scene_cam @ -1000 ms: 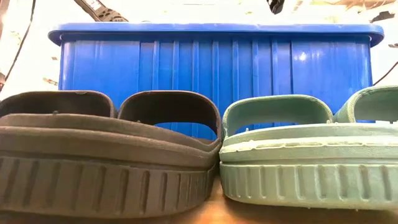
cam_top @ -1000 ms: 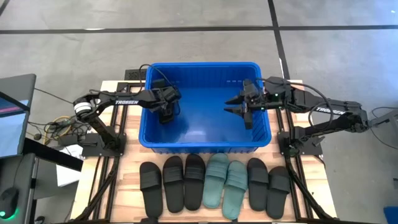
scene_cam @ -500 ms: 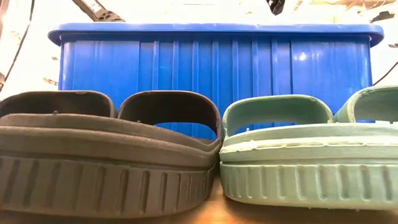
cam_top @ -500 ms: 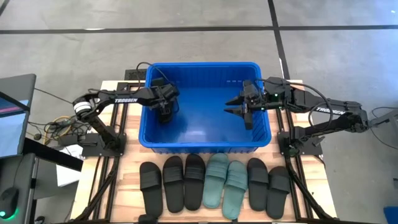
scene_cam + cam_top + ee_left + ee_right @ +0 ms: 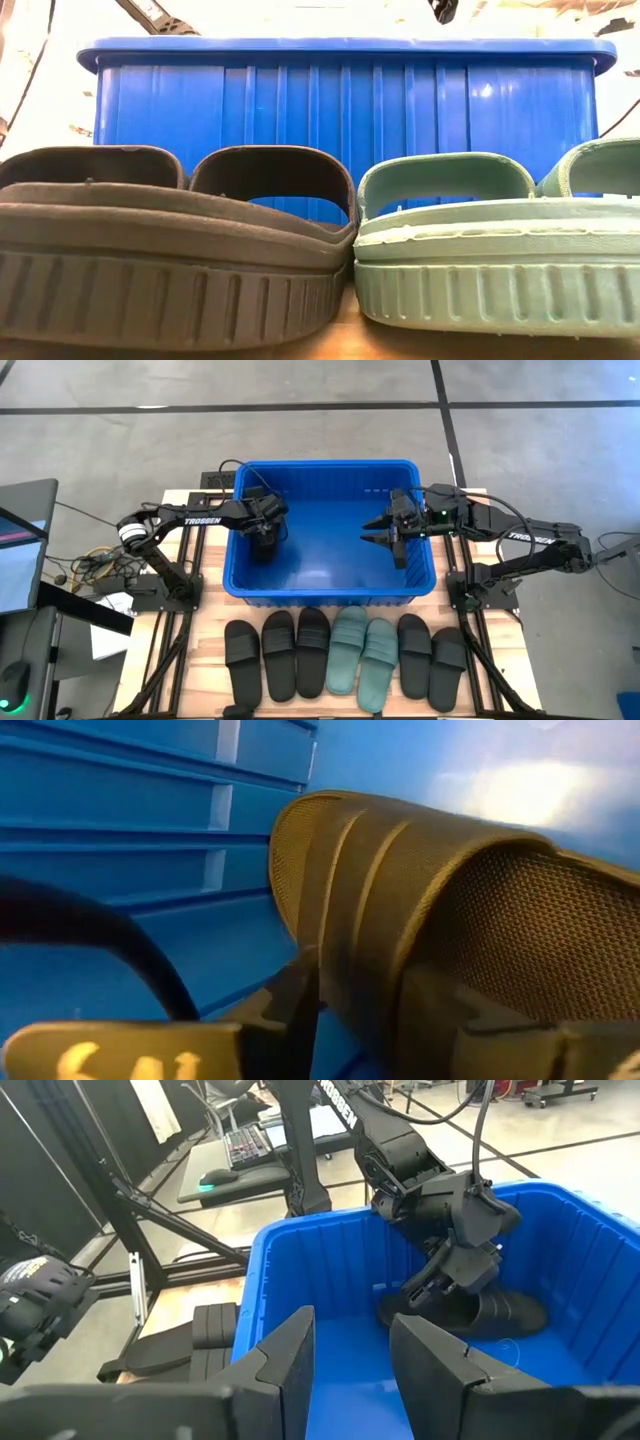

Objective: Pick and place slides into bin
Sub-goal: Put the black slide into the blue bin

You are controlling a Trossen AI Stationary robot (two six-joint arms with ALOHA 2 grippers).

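Blue bin [image 5: 232,582] sat at the far half of the worktop [image 5: 210,650], w/ both arms reaching in over its side rims. Left gripper [image 5: 266,542] was low inside the bin by its left wall, jaws part-open astride the side of the strap of a black slide [image 5: 495,1312]; left wrist view showed one finger outside the slide and the other at its foot opening, a thin gap showing, so grip looked loose, can't tell if still pinching. That slide lay on the bin floor close to the left wall. Right gripper [image 5: 385,537] hung inside the bin nr its right wall, jaws moderately apart, nothing between them. Seven more slides lined up in a row on the worktop just in front of the bin's near wall: three black [image 5: 278,653], then two teal [image 5: 362,651], then two black [image 5: 432,658], toes toward the bin.
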